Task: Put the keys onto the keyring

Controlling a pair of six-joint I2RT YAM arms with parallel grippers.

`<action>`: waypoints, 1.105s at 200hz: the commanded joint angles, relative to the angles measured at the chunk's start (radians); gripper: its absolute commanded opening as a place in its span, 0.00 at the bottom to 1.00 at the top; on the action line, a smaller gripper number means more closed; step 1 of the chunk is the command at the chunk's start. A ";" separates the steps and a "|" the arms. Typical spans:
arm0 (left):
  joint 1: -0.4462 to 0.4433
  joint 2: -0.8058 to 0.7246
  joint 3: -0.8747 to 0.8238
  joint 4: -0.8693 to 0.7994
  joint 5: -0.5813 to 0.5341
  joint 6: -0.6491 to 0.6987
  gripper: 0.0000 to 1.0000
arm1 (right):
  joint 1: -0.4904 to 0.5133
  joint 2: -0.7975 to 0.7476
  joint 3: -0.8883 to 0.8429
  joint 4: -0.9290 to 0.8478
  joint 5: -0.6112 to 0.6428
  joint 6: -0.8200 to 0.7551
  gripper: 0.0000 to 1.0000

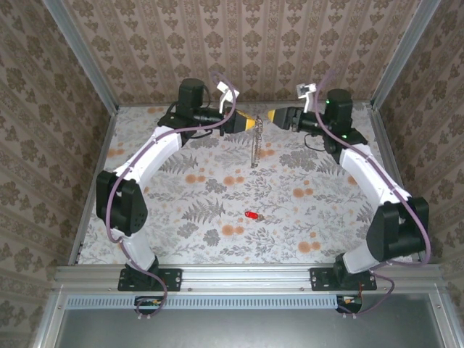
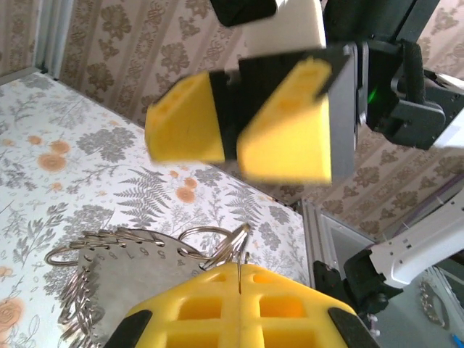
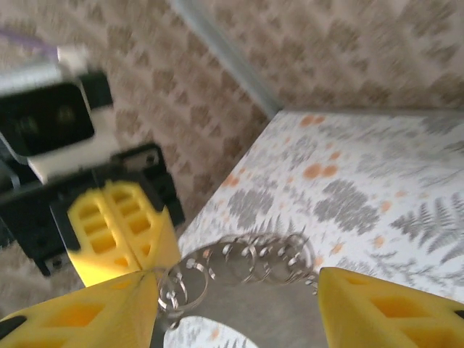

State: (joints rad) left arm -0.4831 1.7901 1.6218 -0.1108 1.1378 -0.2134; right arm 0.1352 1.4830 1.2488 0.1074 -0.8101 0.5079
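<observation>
The keyring (image 1: pixel 255 148) is a flat grey metal plate with metal rings along its edge, dangling above the back of the table. My left gripper (image 1: pixel 250 123) is shut on its top ring, and the pinched ring (image 2: pixel 210 243) sticks out of the closed yellow fingertips of that left gripper (image 2: pixel 239 270). My right gripper (image 1: pixel 274 116) faces it tip to tip and is open. In the right wrist view the rings (image 3: pixel 239 264) hang across the wide gap of the right gripper (image 3: pixel 239 281). The key (image 1: pixel 251 215), a tiny red piece, lies on the table well in front of both grippers.
The table (image 1: pixel 181 239) is covered in a floral cloth with orange flowers and grey ferns. Patterned walls and metal corner posts (image 1: pixel 80 54) close in the back and sides. A metal rail (image 1: pixel 246 275) runs along the near edge by the arm bases.
</observation>
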 commanded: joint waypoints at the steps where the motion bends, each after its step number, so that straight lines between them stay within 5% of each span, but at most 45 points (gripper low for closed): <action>1: 0.011 -0.051 0.013 0.045 0.085 0.058 0.00 | -0.005 -0.065 -0.053 0.063 0.109 0.106 0.62; 51: 0.021 -0.043 0.051 0.069 0.059 0.054 0.00 | 0.013 -0.135 -0.148 0.192 0.075 0.209 0.60; 137: 0.048 -0.115 -0.004 0.153 -0.087 0.048 0.00 | 0.189 -0.163 -0.111 0.176 0.097 0.221 0.51; 221: 0.042 -0.129 0.003 0.145 -0.043 0.058 0.00 | 0.199 -0.065 -0.033 0.311 0.060 0.317 0.47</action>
State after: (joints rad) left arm -0.4324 1.6909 1.6222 0.0017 1.0622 -0.1814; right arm 0.3256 1.3811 1.1629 0.3363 -0.7334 0.7799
